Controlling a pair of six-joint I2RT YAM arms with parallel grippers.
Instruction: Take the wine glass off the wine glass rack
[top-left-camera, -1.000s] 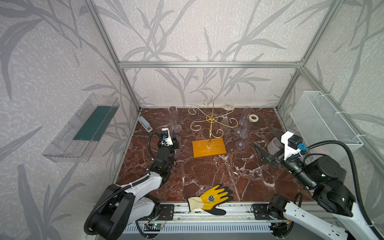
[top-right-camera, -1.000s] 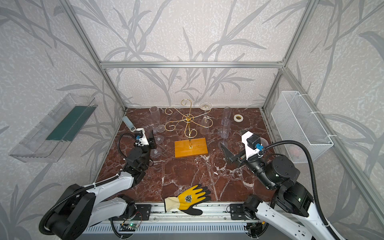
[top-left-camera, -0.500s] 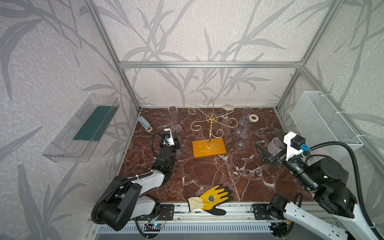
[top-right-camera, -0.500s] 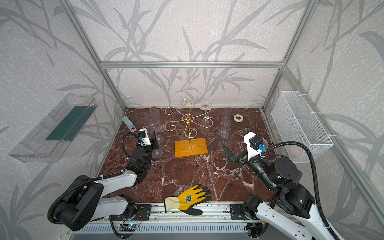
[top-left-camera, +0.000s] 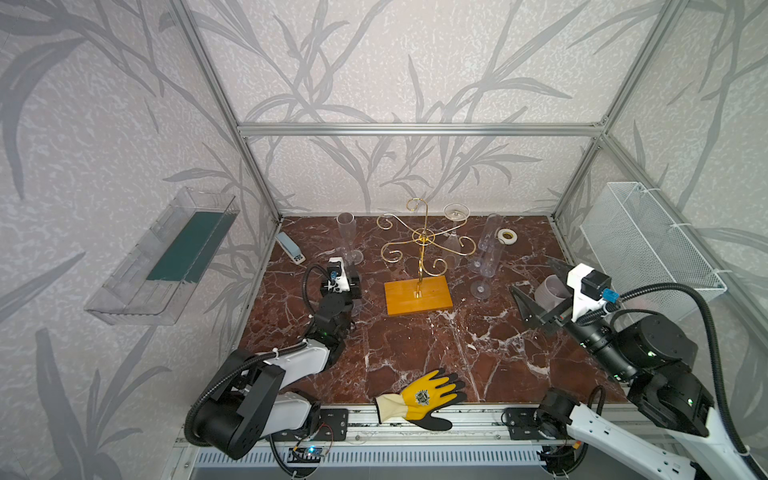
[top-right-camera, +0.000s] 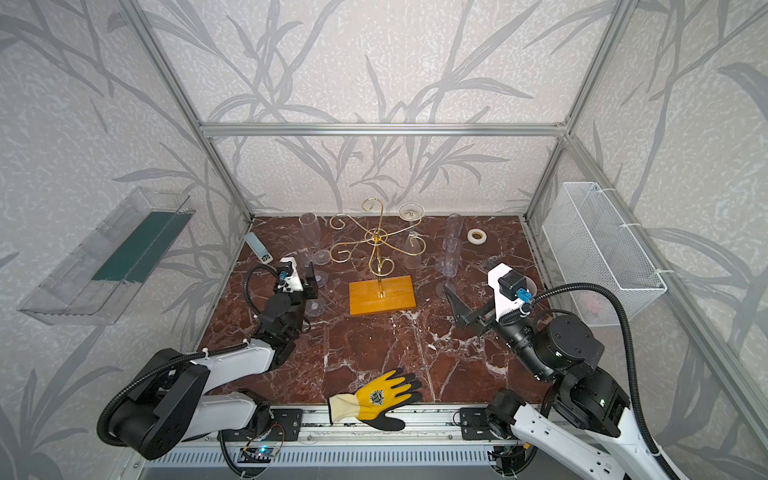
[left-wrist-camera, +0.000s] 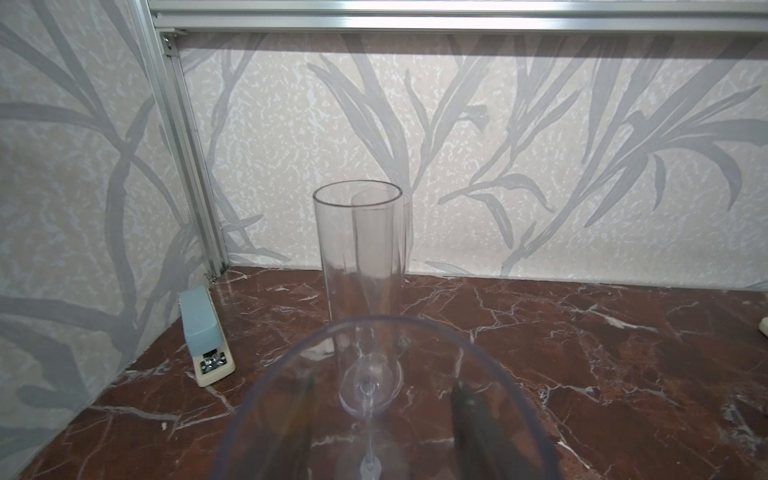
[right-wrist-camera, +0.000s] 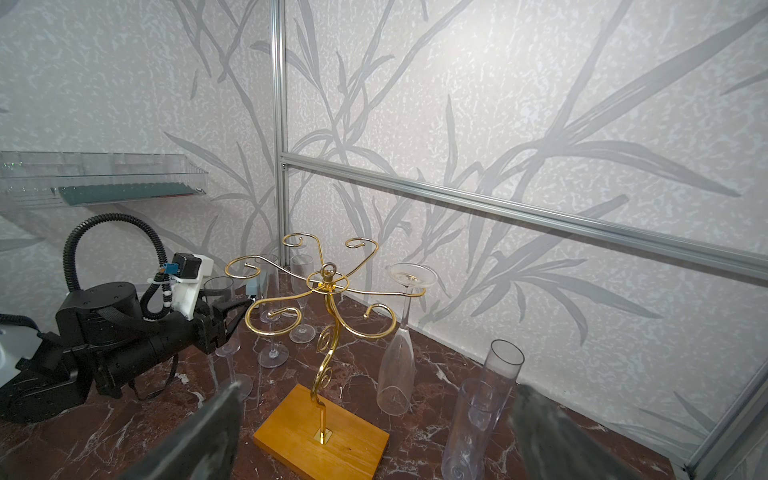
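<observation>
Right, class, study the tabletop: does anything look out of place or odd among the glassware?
Yes: a yellow work glove lies at the front edge of the marble table, its cuff and thumb hanging over onto the metal rail. It sits partly off the surface; nothing looks spilled or broken.

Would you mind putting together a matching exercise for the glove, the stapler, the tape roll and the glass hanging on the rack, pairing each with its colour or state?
Things:
1. glove
2. stapler
3. tape roll
4. wine glass

Colour or state:
A. light blue
B. clear, hanging upside down from the wine glass rack
C. yellow and black
D. white

Pairs: 1-C, 2-A, 3-D, 4-B
</observation>
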